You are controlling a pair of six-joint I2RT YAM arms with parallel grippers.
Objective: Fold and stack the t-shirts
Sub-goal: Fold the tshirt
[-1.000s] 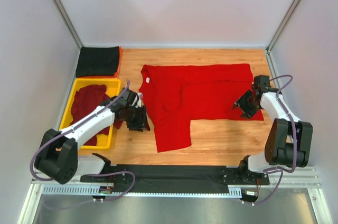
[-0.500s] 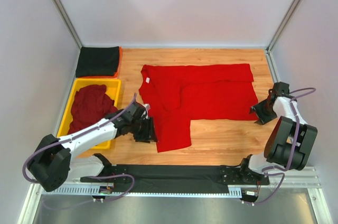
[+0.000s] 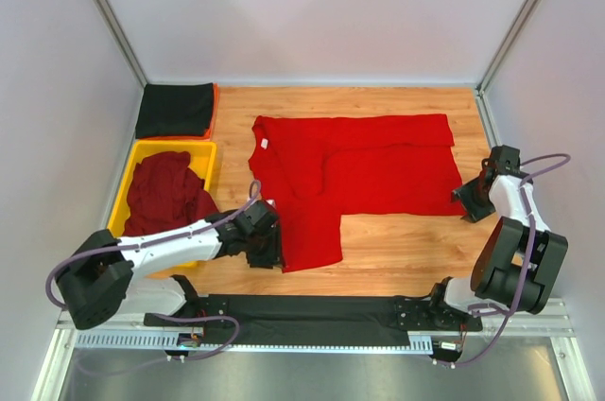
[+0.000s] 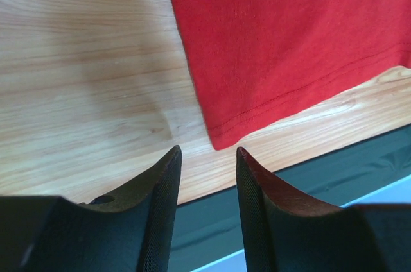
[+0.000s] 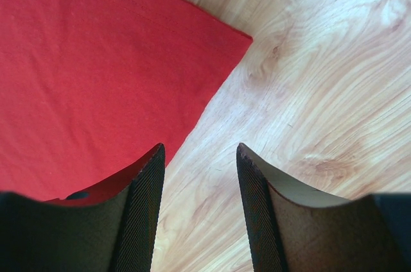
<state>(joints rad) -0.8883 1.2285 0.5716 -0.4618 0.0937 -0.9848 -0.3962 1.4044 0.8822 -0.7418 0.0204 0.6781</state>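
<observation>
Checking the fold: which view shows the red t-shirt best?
The top view: the whole red t-shirt shows, partly folded. The left wrist view shows only a hem corner; the right wrist, another corner.

Pale walls (image 3: pixel 331 4) enclose light wood tabletop (image 3: pixel 397 250); even, soft light.

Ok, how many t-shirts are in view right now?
4: a red t-shirt spread mid-table, a maroon heap in the yellow tray, a black folded one far left, an orange one under it. The heap may hide more.
</observation>
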